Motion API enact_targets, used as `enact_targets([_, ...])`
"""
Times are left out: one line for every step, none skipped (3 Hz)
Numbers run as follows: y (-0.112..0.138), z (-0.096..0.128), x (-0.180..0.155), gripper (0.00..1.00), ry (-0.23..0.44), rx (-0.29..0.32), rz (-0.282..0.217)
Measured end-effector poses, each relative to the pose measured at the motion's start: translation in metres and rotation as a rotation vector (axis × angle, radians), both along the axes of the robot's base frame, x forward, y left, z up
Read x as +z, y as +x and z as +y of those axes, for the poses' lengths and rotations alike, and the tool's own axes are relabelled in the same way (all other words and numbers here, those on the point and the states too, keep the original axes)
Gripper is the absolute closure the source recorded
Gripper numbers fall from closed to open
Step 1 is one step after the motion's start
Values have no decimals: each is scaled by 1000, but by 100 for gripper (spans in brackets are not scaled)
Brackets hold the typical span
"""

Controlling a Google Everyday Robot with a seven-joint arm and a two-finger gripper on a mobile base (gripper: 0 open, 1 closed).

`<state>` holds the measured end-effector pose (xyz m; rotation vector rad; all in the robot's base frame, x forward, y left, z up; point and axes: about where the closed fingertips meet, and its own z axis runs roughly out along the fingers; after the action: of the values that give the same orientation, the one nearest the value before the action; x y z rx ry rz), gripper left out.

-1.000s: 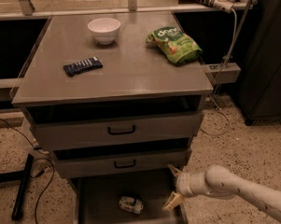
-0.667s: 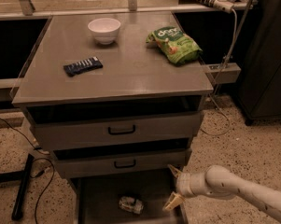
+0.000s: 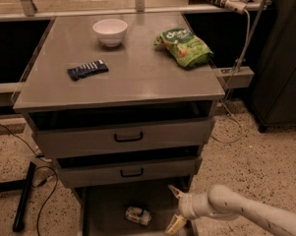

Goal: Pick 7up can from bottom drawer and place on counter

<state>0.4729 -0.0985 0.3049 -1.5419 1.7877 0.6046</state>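
While the hand (image 3: pixel 176 208) hangs open and empty at the right of the bottom drawer (image 3: pixel 105 210), the 7up can (image 3: pixel 138 215) lies toppled on the drawer floor just left of it, long axis roughly crosswise, below the desk (image 3: pixel 137 77).

The table (image 3: pixel 137 82) is smooth grey with a faint sheen. On it are a white bowl (image 3: pixel 110 31), a green snack bag (image 3: pixel 185 46) with white lettering, and a dark bar (image 3: pixel 87 69) with pale stripes. The upper drawers (image 3: pixel 88 141) are grey with black handles (image 3: pixel 128 138). The silvery-white, green-banded can (image 3: pixel 138 216) lies on the dark bottom drawer (image 3: pixel 105 203). Just right of the can is the pincer (image 3: pixel 173 209), its cream-yellow fingers spread on an off-white arm (image 3: pixel 246 213). The floor (image 3: pixel 265 161) is speckled beige.
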Motion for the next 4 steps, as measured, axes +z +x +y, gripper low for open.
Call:
enact_targets([-10,22,-35,0,30,36,10])
enact_targets([-13,44,-66,0,68,70,4])
enact_targets([-9,62,-95,0,86,77,-17])
enact_targets([-1,75,-129,0,84,56,-23])
